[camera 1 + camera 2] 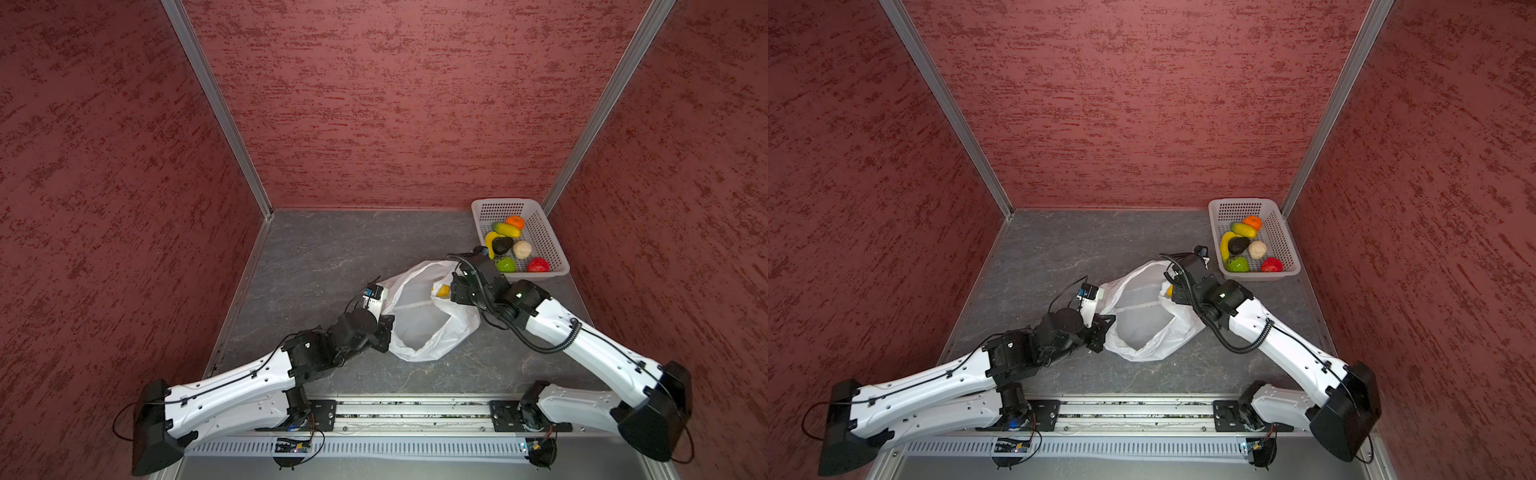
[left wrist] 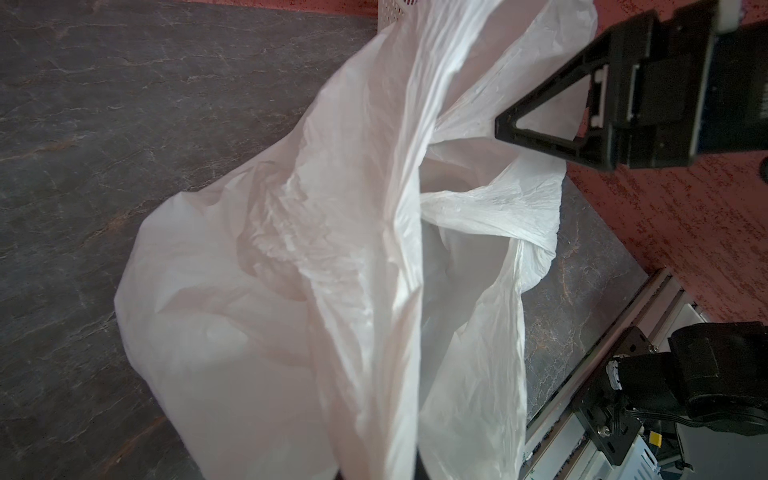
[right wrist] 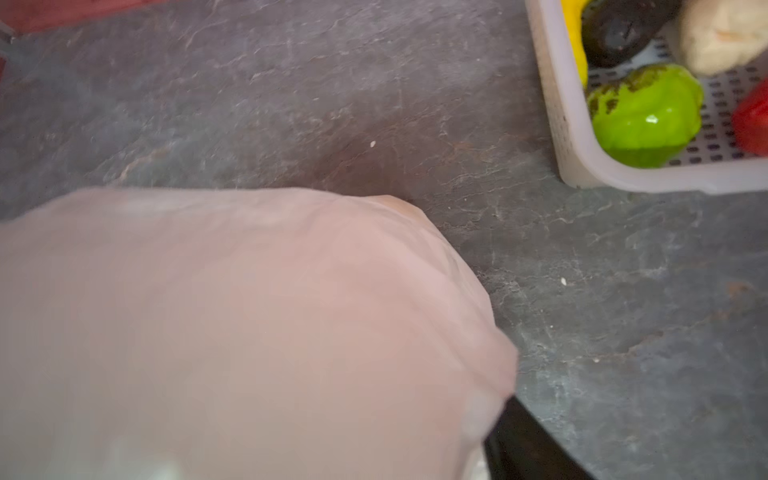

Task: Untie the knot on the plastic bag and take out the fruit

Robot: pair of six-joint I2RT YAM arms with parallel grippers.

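Seven fruit pieces sit in the white perforated basket [image 1: 505,210]: orange [image 1: 515,222], green-yellow mango [image 1: 505,229], banana [image 1: 490,243], avocado [image 1: 503,245], pale round piece [image 1: 522,249], green apple [image 1: 505,264], red apple [image 1: 538,264]. An eighth, a yellow lemon [image 1: 443,291], shows inside the plastic bag [image 1: 419,316], at the bag rim nearest the basket.

Plastic bag lies on the grey bench [image 1: 324,257], near the basket's corner on the robot side, not touching it. Its mouth gapes open and faces up; the film is slack and crumpled.

Left pincer [image 1: 385,332] is at the bag edge farthest from the basket, jaws together and clamped on the bag film. The left wrist view shows the film running up from the bench to it.

Right pincer [image 1: 454,291] is at the bag rim on the basket side, right by the lemon. Film blankets most of the right wrist view, and only a dark sliver of one finger [image 3: 528,449] shows. The jaws are apart and closing; cannot tell if they are on anything. The left wrist view shows one black triangular finger [image 2: 507,124] over the bag mouth.
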